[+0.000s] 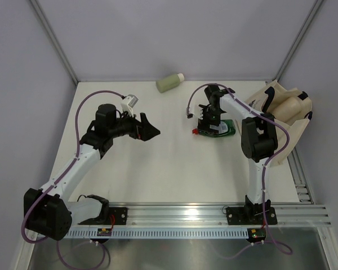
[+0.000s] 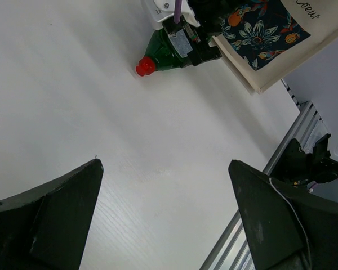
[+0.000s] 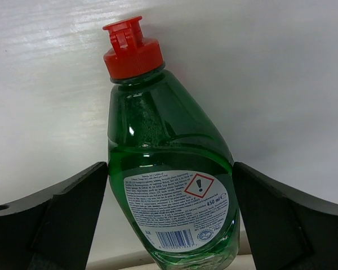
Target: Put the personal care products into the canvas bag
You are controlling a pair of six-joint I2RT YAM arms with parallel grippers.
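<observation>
Two bottles on the table (image 1: pixel 174 169), green bottle (image 1: pixel 226 130) lying right of centre, right gripper (image 3: pixel 169 219) wide open flanking it, nothing clamped, sage-green cylinder (image 1: pixel 170 82) top centre, canvas bag (image 1: pixel 284 112) right edge, left gripper (image 1: pixel 148 128) wide open, empty, left of centre.

Bright, diffuse overhead lighting. Faint, soft shadows on white table (image 1: pixel 174 174). Glare along aluminium rail (image 1: pixel 197 211). Small specular highlight on green bottle (image 3: pixel 169 169). Sharp focus; label text legible in right wrist view.

Green bottle (image 2: pixel 162 52) lies on the counter (image 2: pixel 73 95) — canvas bag (image 2: pixel 304 42) just beside it, floral panel (image 2: pixel 262 34) showing; left gripper (image 2: pixel 166 169) well apart, jaws wide.
</observation>
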